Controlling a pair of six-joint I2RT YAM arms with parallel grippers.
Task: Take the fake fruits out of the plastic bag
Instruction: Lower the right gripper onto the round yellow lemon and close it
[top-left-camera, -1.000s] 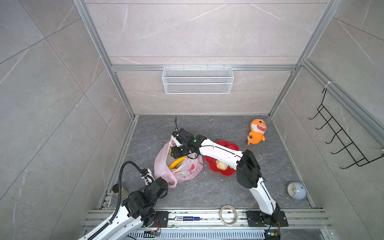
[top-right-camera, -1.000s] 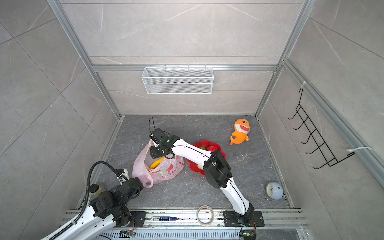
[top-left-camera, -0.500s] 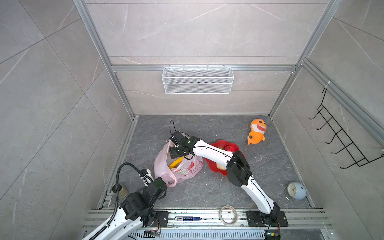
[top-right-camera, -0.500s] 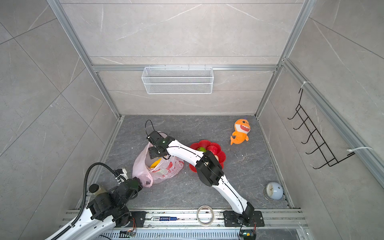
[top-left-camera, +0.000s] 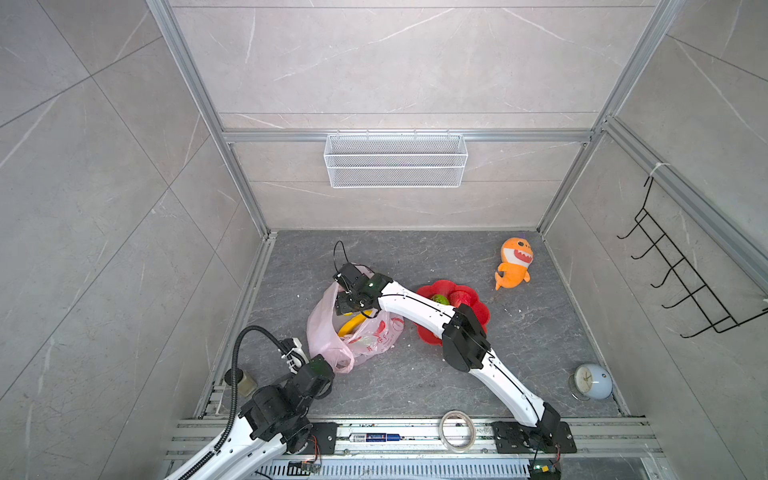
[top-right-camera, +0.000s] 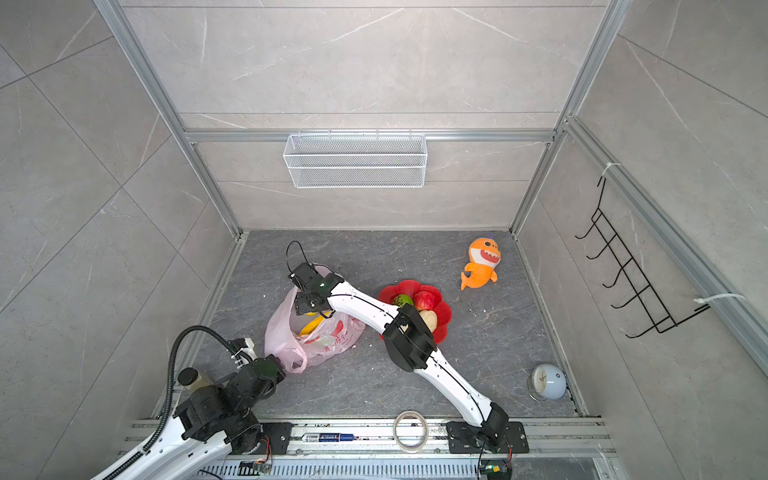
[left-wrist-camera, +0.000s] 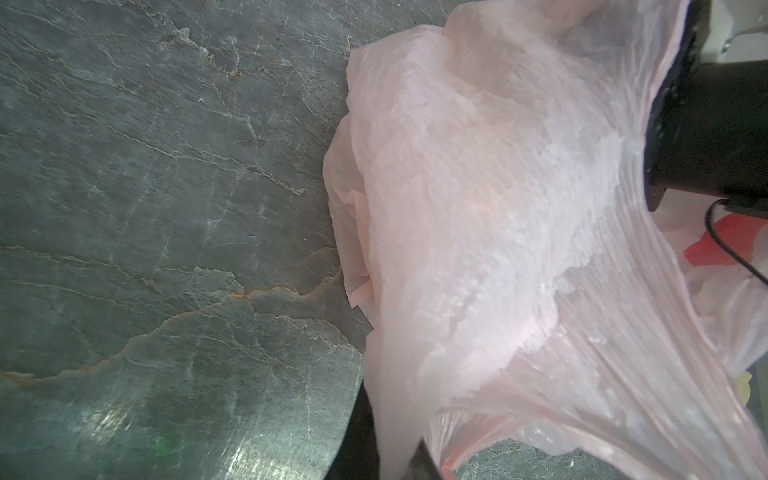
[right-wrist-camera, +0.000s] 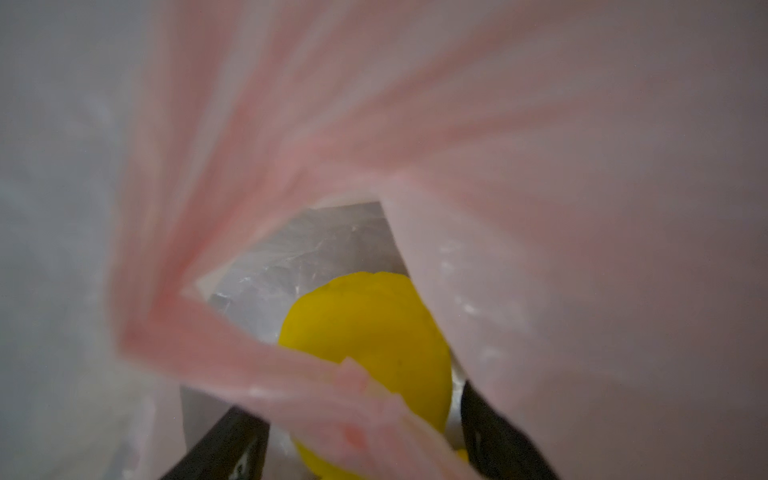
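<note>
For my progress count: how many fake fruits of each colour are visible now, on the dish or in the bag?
Green fruit, on the red dish: 1
Red fruit, on it: 1
Cream-peach fruit, on it: 1
Yellow fruit, in the plastic bag: 1
Total: 4 seen

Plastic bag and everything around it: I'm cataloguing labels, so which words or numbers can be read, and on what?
Nothing is legible.
On the plastic bag: red print, too blurred to read.
On the clock: dial marks, too small to read.
On the blue-labelled pen: too small to read.
</note>
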